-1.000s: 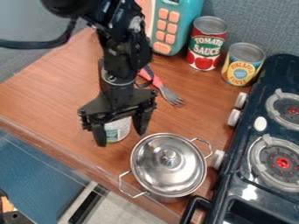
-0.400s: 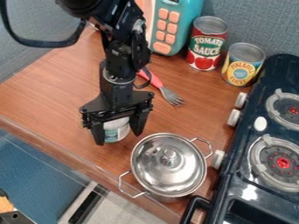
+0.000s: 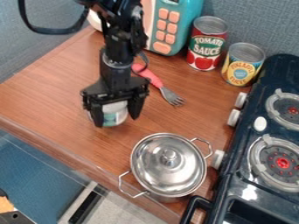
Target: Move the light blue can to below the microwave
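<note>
The gripper (image 3: pixel 116 120) hangs over the left-middle of the counter, one finger on each side of the light blue can (image 3: pixel 115 114) and shut on it. The can has a white and pale blue-green label; its top is hidden under the gripper. Whether its base touches the counter, I cannot tell. At the top of the view stands the teal toy microwave (image 3: pixel 179 27) with orange buttons, partly behind the arm and cut off by the edge.
A lidded metal pot (image 3: pixel 169 165) stands below and right of the can. A pink-handled fork (image 3: pixel 158 83) lies between arm and cans. The red tomato can (image 3: pixel 206 43) and yellow can (image 3: pixel 242 64) stand at the back, with the stove (image 3: pixel 257 175) at right.
The gripper and the light blue can have moved together up the view, away from the pot and the counter's front edge. The pot, fork and other cans have kept their places.
</note>
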Robot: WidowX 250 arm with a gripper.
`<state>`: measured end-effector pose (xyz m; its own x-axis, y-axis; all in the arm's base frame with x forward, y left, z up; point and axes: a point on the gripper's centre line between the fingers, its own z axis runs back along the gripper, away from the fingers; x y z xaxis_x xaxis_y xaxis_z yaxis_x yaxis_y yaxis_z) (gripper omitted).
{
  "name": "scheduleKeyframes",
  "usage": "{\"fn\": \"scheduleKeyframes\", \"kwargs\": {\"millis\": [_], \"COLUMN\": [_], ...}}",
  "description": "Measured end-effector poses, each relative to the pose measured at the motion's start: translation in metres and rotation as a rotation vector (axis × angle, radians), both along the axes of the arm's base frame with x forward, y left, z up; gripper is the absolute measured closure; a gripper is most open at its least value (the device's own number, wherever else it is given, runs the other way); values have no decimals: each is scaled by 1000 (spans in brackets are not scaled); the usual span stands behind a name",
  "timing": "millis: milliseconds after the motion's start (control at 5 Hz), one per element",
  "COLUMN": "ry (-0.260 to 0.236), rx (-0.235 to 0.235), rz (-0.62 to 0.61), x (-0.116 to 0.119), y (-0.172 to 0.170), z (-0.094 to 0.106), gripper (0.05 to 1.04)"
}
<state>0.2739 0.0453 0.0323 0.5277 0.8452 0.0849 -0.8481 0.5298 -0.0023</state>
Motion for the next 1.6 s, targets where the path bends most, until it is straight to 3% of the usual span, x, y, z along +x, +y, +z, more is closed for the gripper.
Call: {"fn": "scheduleKeyframes", "kwargs": {"millis": [400,1000,1400,1600], "ry": [-12,-61,-82,-61], "rx": [20,-8,13,8], "rz": [106,288,330,329], "x": [33,89,108,102], "y": [50,123,149,146], "z": [5,11,20,12], "gripper": [83,83,83,83]}}
